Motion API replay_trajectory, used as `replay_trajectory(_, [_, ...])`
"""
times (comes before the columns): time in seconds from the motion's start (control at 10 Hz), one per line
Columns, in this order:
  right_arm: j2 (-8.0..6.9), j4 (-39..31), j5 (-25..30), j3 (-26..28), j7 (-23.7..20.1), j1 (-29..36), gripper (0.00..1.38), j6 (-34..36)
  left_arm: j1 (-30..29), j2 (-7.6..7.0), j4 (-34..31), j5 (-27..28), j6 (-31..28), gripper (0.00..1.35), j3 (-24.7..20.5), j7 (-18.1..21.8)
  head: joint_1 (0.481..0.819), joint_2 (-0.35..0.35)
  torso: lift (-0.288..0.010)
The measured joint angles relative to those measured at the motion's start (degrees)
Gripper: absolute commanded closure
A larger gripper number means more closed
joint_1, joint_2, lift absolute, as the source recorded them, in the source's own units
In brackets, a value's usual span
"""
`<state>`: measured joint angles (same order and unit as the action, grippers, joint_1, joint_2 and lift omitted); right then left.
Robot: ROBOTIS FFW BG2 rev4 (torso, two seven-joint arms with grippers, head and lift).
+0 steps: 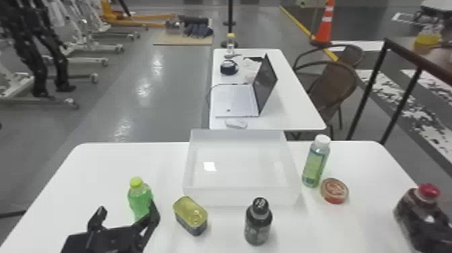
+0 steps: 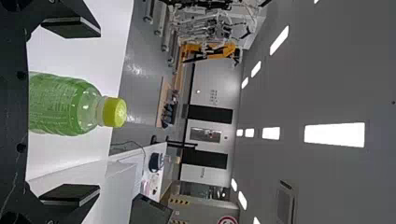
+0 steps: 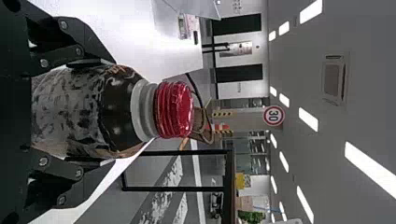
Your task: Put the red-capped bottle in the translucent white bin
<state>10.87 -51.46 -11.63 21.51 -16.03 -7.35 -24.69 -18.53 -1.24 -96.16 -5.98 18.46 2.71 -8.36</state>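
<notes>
At the head view's right edge, my right gripper (image 1: 434,237) is at the red-capped bottle (image 1: 428,191), a dark bottle to the right of the translucent white bin (image 1: 242,196). In the right wrist view, the right gripper (image 3: 112,112) is shut on the body of the red-capped bottle (image 3: 173,110), one finger on each side, cap sticking out past them. My left gripper (image 1: 126,210) stands open at the front left; in the left wrist view the left gripper (image 2: 96,109) has a green bottle between its spread fingers, with gaps on both sides.
Around the bin stand the green bottle (image 1: 139,198), a tin (image 1: 190,215), a black-capped dark bottle (image 1: 258,223), a white-capped bottle (image 1: 315,163) and a round red-rimmed can (image 1: 334,191). Behind is another table (image 1: 292,111) with a laptop.
</notes>
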Motion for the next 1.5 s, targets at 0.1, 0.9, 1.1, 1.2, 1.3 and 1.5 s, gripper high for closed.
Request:
replay_trajectory(0.1, [-0.73,-3.4,-0.4,0.0,0.1,0.9,0.9,1.7,0.1,0.01,0.0,0.0,0.0,0.13,0.0,0.1,0.549,0.0,-0.1])
replay_trajectory(0.9, [-4.27,-43.2,-0.7,-9.0,2.5,3.9,0.9,33.9,1.0,-0.49,0.9,-0.6,0.0,0.12,0.7,0.1,0.549,0.0,-0.1])
replay_trajectory(1.1, [-2.44,-40.1,-3.7,-14.8,2.5,-0.2,0.9,34.2,1.2,-0.75,1.1,-0.8,0.1,0.12,1.0,0.1,0.549,0.0,-0.1])
replay_trajectory(1.2, [-2.16,-38.6,-4.8,-17.4,2.5,-2.4,0.9,34.2,1.3,-0.85,1.2,-0.9,0.0,0.12,1.0,0.1,0.549,0.0,-0.1])
replay_trajectory(1.3, [-2.05,-37.6,-5.4,-19.4,2.5,-4.0,0.9,34.1,1.3,-0.93,1.2,-1.0,0.0,0.12,1.0,0.1,0.549,0.0,-0.1])
replay_trajectory(1.5, [-1.77,-34.8,-6.6,-23.8,2.5,-7.4,0.9,34.1,1.4,-1.16,1.2,-1.1,-0.3,0.12,1.1,0.1,0.549,0.0,-0.1])
